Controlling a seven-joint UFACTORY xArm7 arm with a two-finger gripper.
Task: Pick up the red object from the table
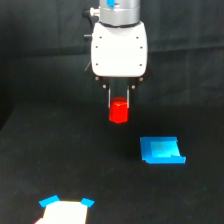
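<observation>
Hanging above the black bench (pixel 60 165), gripper (pixel 119 101) clenched on the red hexagonal block (pixel 119 111), block clear of the surface. Blue square piece (pixel 161 150) lies toward the exterior view's right.

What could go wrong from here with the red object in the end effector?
1. The end effector seems to grip only the top of the red object; most of it hangs below the fingers, so it could slip out.
2. If dropped, it might roll on the matte table toward the blue piece.
</observation>
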